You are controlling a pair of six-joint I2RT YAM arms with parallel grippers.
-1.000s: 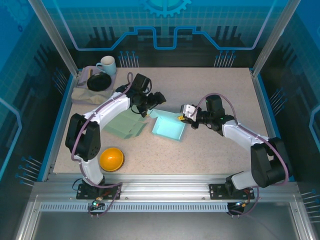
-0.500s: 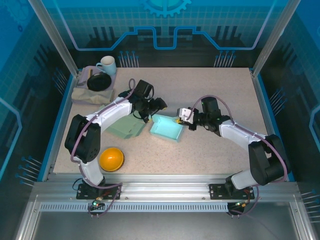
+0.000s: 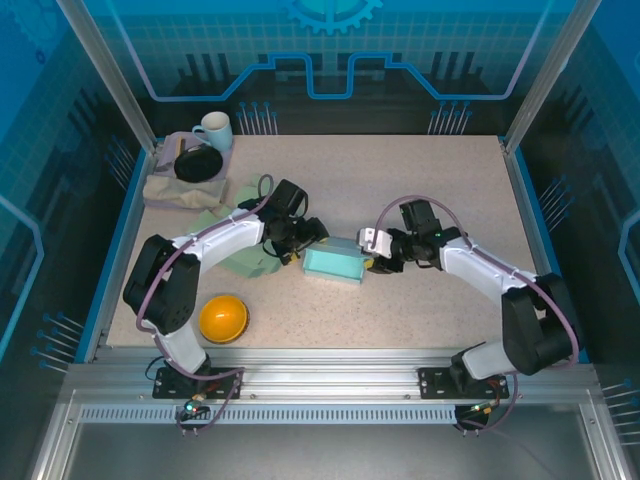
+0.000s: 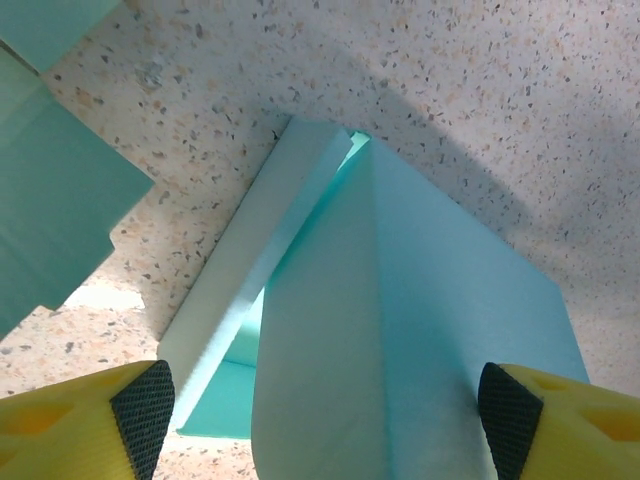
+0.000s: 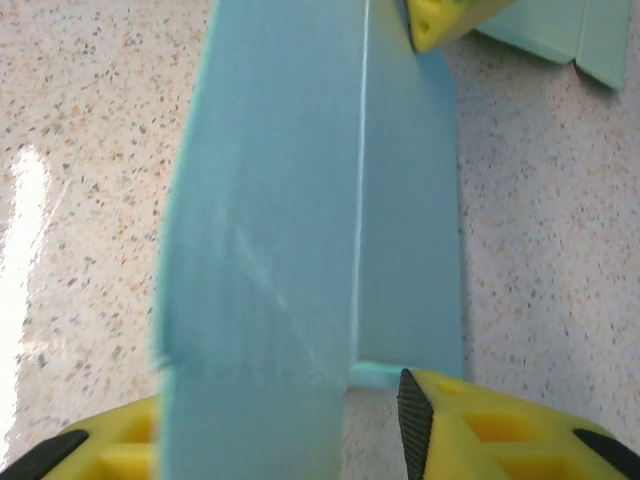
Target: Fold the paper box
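1. Near edge, left: an orange bowl (image 3: 222,318) sits on the speckled desk (image 3: 450,180), well apart from the work in progress.

2. Centre of desk: the paper box (image 3: 334,264), pale turquoise, lies between the two arms with its long side towards the near edge. The wrist views show its walls partly raised and one broad panel leaning across the opening.

3. Left tool (image 3: 303,245): positioned at the box's left end. Its wrist view shows the jaws spread wide and straddling the box, one yellow pad (image 4: 140,410) at each side. Whether the pads press on the paper cannot be told.

4. Right tool (image 3: 372,255): positioned at the box's right end. Its jaws are parted, with an upright paper panel standing between them. A gap shows between the panel edge and the right-hand pad (image 5: 412,415), so this tool is released.

5. Just left of the box, partly under the left arm: flat pale-green paper sheets (image 3: 245,262), unfolded.

6. Far left corner: a folded cloth (image 3: 165,190) carrying a black dish (image 3: 198,163), with a light-coloured mug (image 3: 213,130) upright just behind it.
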